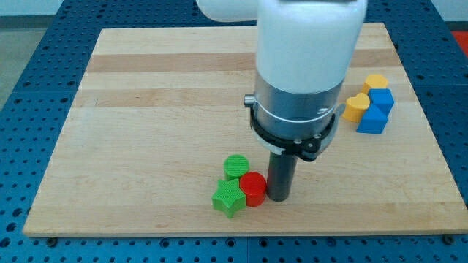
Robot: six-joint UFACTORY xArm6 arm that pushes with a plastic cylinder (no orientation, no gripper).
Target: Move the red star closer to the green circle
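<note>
A green circle (235, 166) lies near the board's bottom edge, left of centre. A red block (254, 188) touches it on its lower right; its top looks rounded and I cannot make out star points. A green star (229, 198) touches the red block's left side, below the green circle. My tip (278, 197) rests on the board right against the red block's right side. The wide arm body above hides the middle of the board.
At the view's right stand two yellow blocks (376, 82) (357, 107) and two blue blocks (380, 98) (371, 118), clustered together. The wooden board (146, 109) ends just below the green star, with a blue perforated table around it.
</note>
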